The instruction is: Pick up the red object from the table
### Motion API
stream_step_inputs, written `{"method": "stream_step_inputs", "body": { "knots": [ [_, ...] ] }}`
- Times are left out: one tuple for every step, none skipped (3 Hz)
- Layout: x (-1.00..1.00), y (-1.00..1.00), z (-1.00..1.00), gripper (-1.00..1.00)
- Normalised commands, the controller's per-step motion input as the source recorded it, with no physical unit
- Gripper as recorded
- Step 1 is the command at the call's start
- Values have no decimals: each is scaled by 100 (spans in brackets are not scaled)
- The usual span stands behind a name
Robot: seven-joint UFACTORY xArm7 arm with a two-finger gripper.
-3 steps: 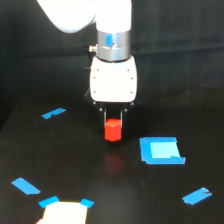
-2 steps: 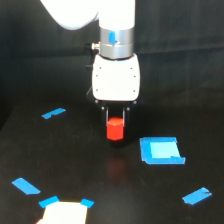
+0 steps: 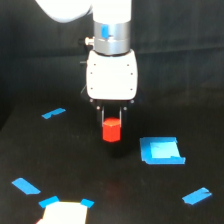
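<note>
Gripper (image 3: 112, 124) hangs straight down over the middle of the table (image 3: 75, 160), its dark fingers pinching the red object (image 3: 111, 130) from left and right. That stubby block sits directly below the white body, upright, apparently lifted clear of the surface. No containers appear; a blue square patch (image 3: 161, 150) lies just right.

Matte black table (image 3: 30, 150), smooth red object (image 3: 111, 130) plastic-looking, glossy white hand (image 3: 111, 119) casing
</note>
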Motion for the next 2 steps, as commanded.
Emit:
{"method": "stream_step_inputs", "body": {
  "knots": [
    [32,-100,100,-80],
    [-6,-40,50,-100]
  ]
}}
